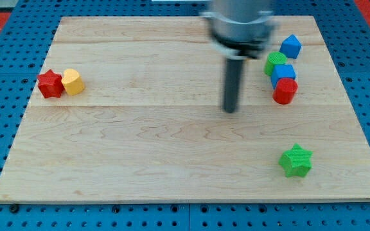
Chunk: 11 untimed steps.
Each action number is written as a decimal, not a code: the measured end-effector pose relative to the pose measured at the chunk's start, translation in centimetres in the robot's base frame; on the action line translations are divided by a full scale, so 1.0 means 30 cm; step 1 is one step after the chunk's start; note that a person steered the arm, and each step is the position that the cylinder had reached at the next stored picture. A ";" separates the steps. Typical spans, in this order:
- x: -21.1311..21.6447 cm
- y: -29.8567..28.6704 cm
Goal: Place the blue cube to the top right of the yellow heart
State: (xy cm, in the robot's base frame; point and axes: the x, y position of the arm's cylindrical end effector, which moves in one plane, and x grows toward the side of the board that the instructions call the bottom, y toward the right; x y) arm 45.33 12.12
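Observation:
A blue cube [284,74] lies at the view's right in a tight cluster, between a green block [275,61] above it and a red block [286,90] below it. A second blue block [291,46] sits just above the cluster, nearer the board's top right corner. The yellow heart [73,81] lies far off at the view's left, touching a red star [51,84] on its left. My tip [230,109] is moving over the board left of the cluster, about a block's width or more away from the blue cube and slightly lower.
A green star [295,160] lies alone at the lower right. The wooden board [172,160] sits on a blue perforated surface. The arm's grey body [239,22] hangs over the board's top middle.

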 end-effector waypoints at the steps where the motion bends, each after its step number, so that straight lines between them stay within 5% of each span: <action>1: -0.003 0.400; 2: -0.099 0.549; 5: -0.414 -0.409; 7: -0.609 -0.348; 9: -0.512 -0.816; 11: -0.386 -0.480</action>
